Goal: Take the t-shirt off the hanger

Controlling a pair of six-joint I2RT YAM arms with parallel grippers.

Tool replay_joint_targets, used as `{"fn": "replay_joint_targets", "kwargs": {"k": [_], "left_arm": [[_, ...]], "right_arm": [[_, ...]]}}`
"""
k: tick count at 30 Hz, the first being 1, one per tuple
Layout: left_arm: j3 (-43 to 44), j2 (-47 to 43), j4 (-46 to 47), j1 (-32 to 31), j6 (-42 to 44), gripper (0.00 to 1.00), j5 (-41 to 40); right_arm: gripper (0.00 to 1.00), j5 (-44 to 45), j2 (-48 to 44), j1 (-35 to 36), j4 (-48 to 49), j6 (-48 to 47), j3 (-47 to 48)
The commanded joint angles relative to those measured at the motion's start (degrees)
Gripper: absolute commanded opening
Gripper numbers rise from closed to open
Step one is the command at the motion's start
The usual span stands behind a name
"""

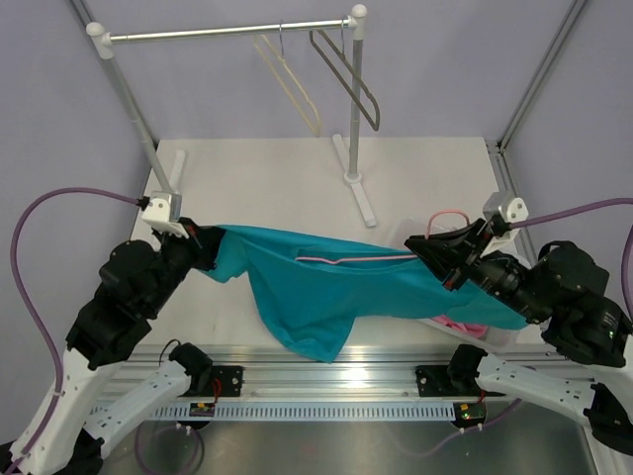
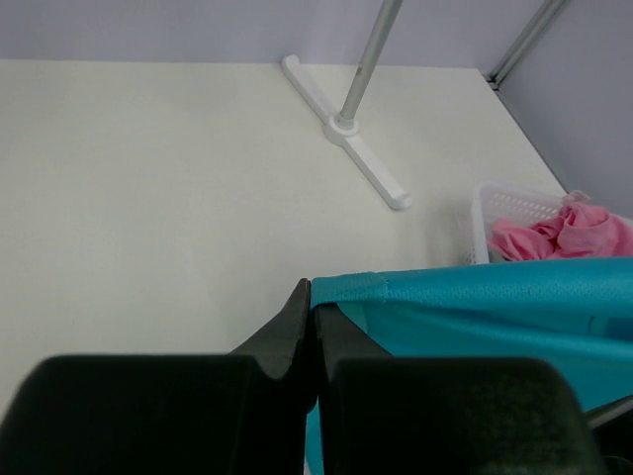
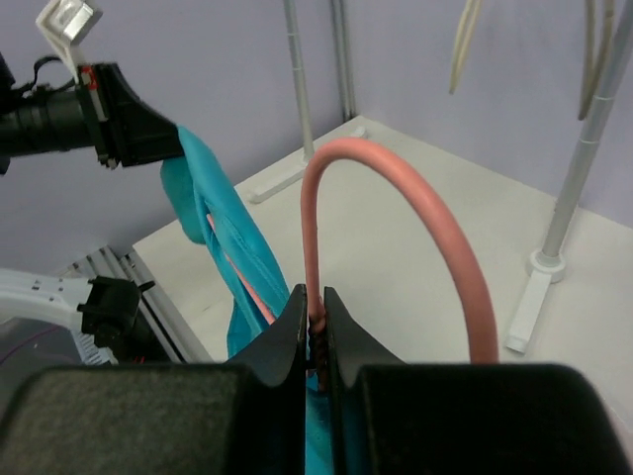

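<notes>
The teal t-shirt (image 1: 346, 287) is stretched in the air between the two arms, on the near side of the garment rack (image 1: 227, 33). Its lower part sags toward the table (image 1: 257, 188). A thin pink line of the hanger (image 1: 336, 259) shows along the top edge of the cloth, so most of the hanger seems to lie inside the shirt, though the folds hide how much. Its hook arches up free of the cloth.

The right gripper (image 1: 425, 247), in front of the rack's right post, has its jaws pressed together on the hanger's neck just below the hook. The left gripper (image 1: 203, 242), in front of the rack's left post, is closed tight on a doubled edge of the t-shirt at its far left end.

On the rack's rail hang a cream hanger (image 1: 292, 84) and a thicker grey hanger (image 1: 351, 79), side by side near the right post. Nearer the arms than that post, under the shirt's right end, a white basket (image 2: 495, 213) holds a crumpled pink garment (image 2: 564, 237).
</notes>
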Motion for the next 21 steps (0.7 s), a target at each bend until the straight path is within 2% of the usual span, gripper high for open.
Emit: {"fn": "replay_joint_targets", "kwargs": {"k": [1,6,8,13,15,19,21], "left_arm": [[6.1,1.19,3.05,0.34,-1.38,0.0,0.27],[7.69,3.74,1.3,0.34,-2.17,0.0,-1.39],[6.38,4.53,0.41,0.34,-2.26,0.0,-2.01],[2.16,4.97,1.11,0.34,-2.35,0.0,-4.12],[0.49,4.8,1.29,0.25,-2.7,0.0,-4.56],[-1.19,5.41,1.47,0.34,-1.74,0.0,-6.4],[-1.54,6.38,4.53,0.34,1.33,0.0,-3.87]], "right_arm": [[0.0,-7.69,3.23,0.33,-5.14,-2.56,2.73],[0.0,-7.7,0.52,0.33,0.29,-1.51,-3.24],[0.0,-5.34,-0.1,0.25,2.05,-0.98,-2.56],[0.0,8.61,4.01,0.25,11.52,-0.45,0.44],[0.0,11.18,6.47,0.25,13.13,-0.54,2.79],[0.0,8.84,12.1,0.25,12.96,-0.54,6.67],[0.0,7.77,13.51,0.25,12.69,-0.71,8.69]]}}
